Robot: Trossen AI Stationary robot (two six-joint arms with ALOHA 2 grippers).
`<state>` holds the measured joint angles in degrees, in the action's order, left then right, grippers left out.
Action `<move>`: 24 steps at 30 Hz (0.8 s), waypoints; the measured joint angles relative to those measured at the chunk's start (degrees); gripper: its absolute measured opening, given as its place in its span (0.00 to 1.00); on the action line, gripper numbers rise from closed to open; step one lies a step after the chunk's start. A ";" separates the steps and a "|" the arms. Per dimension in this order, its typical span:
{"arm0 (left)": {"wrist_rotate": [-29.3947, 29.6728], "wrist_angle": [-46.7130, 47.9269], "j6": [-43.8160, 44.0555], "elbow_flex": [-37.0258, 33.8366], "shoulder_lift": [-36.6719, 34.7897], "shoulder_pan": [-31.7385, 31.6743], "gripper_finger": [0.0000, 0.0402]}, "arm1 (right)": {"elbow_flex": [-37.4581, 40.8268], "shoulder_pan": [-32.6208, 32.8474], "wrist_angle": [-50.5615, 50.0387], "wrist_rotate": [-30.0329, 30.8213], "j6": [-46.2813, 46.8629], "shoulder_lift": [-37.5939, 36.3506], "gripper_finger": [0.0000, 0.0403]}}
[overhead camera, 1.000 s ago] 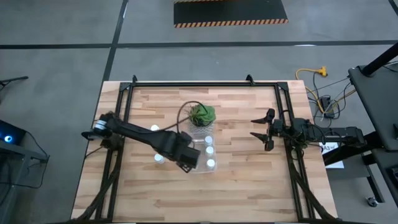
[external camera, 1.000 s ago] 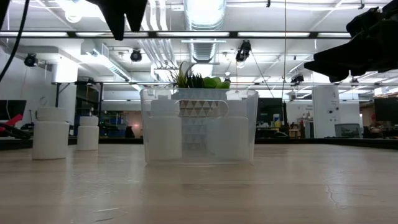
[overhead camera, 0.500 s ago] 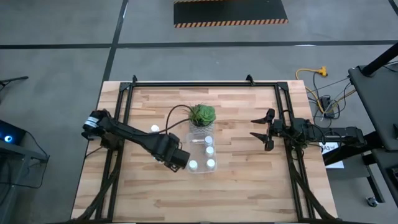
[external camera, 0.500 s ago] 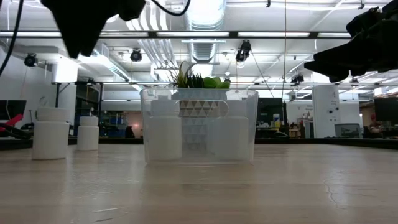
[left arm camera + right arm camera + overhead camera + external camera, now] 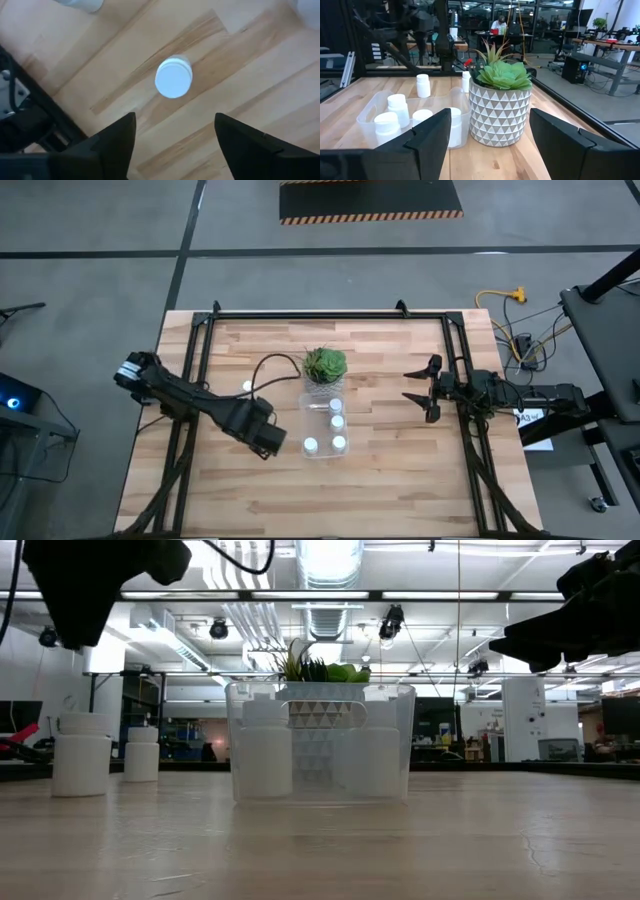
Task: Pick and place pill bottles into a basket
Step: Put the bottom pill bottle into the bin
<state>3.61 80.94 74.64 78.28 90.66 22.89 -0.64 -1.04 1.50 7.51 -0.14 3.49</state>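
Note:
The clear basket (image 5: 322, 426) stands at mid-table against the potted plant (image 5: 325, 364) and holds several upright white pill bottles (image 5: 338, 422). Two more bottles stand on the table to its left. One (image 5: 247, 387) shows in the high view. The other (image 5: 173, 79) shows from above in the left wrist view, under my left gripper. My left gripper (image 5: 268, 438) hangs over this bottle, open and empty, its fingers (image 5: 115, 145) clear above the cap. My right gripper (image 5: 428, 388) waits open and empty at the table's right side.
Both loose bottles (image 5: 82, 753) (image 5: 141, 753) show left of the basket (image 5: 320, 740) in the low view. A black frame (image 5: 200, 350) runs along the table's far, left and right edges. Bare wood lies in front of the basket toward the near edge.
My left gripper has gone from above the basket's near left corner toward the table's left edge, and now stands over the loose bottle beside the basket. A bottle in that corner of the basket, covered by the gripper before, now shows.

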 joint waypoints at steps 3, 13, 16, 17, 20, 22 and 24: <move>-0.16 -3.69 -0.37 -3.33 -3.02 0.25 0.69 | 0.00 0.00 0.02 0.00 0.07 0.00 0.65; -0.25 -10.50 -4.71 -11.22 -9.04 0.49 0.75 | 0.00 0.00 0.02 0.00 0.02 0.00 0.65; -0.30 -10.52 -6.12 -12.65 -8.90 0.48 0.75 | 0.00 0.01 0.02 0.00 0.09 0.00 0.65; -0.30 -10.85 -6.53 -12.82 -8.68 0.48 0.75 | 0.00 0.01 0.02 0.00 0.04 0.00 0.65; -0.35 -13.08 -7.95 -13.53 -7.90 0.48 0.75 | 0.00 0.02 0.02 0.00 0.07 0.00 0.65; -0.75 -15.49 -8.11 -14.08 -7.44 0.46 0.75 | 0.00 0.02 0.03 0.00 0.02 0.00 0.65; -1.27 -17.92 -8.15 -14.87 -7.44 0.46 0.75 | 0.00 0.02 0.02 0.00 0.04 0.00 0.65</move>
<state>2.34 63.02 66.50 63.41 83.22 23.35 -0.64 -1.02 1.52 7.51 -0.10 3.49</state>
